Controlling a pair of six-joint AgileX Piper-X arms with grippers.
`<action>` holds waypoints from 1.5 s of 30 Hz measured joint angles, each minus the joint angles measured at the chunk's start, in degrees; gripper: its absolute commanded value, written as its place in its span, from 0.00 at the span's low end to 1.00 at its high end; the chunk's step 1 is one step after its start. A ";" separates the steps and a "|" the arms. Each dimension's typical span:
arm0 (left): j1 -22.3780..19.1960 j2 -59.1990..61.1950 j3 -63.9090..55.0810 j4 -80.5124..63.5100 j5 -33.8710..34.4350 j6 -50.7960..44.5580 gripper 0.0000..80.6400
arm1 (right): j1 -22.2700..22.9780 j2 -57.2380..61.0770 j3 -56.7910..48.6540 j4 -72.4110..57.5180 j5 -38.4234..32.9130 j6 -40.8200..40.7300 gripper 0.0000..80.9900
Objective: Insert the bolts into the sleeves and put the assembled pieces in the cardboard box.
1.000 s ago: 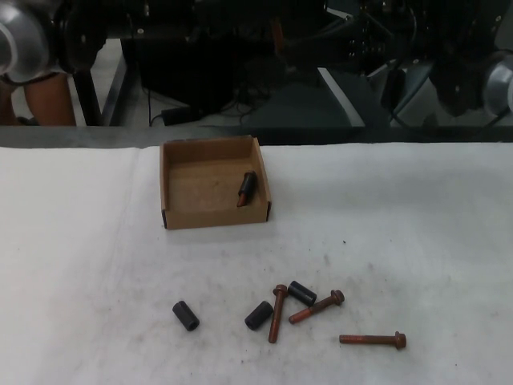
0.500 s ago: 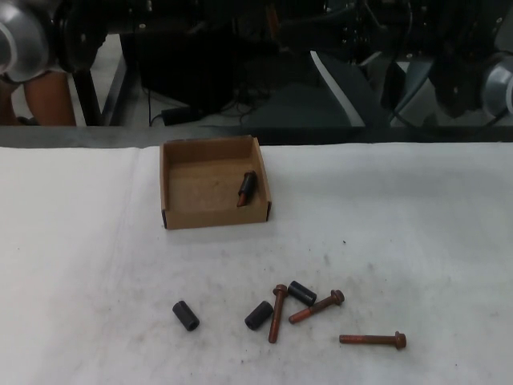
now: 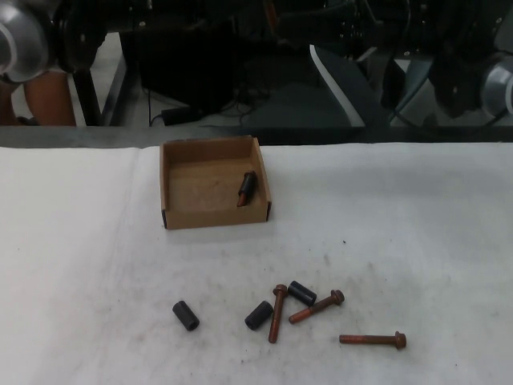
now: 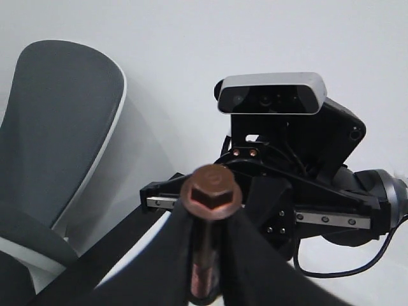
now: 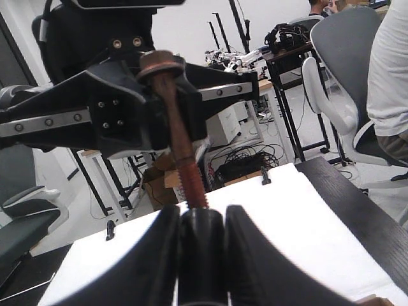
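The white bench (image 3: 417,224) carries an open cardboard box (image 3: 215,218) toward its far side, left of centre. Nearer the camera lie loose parts. A lone sleeve (image 3: 185,315) sits to the left and a second sleeve (image 3: 259,315) just beside the middle bolt (image 3: 276,313). A third sleeve (image 3: 302,292) lies between that bolt's head and a slanted bolt (image 3: 317,306). The right bolt (image 3: 373,340) lies apart.

The cardboard box (image 3: 215,217) is walled all round, so entry is left from above; an assembled piece (image 3: 247,188) is lodged at its 3 o'clock wall. At the box's 5 o'clock, bolts (image 3: 276,314) and sleeves (image 3: 259,315) are crowded together.
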 measured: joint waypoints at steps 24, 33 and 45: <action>-1.26 0.10 0.58 -9.07 6.14 -11.84 0.01 | 2.99 -0.32 -0.77 0.42 6.85 1.86 0.00; -2.25 0.10 0.65 -9.07 9.22 -12.95 0.01 | 2.94 -0.32 -0.86 0.41 7.91 1.86 0.00; -0.87 0.10 0.65 -7.31 9.39 -11.65 0.01 | 2.12 -0.32 -0.86 3.62 7.71 0.70 0.00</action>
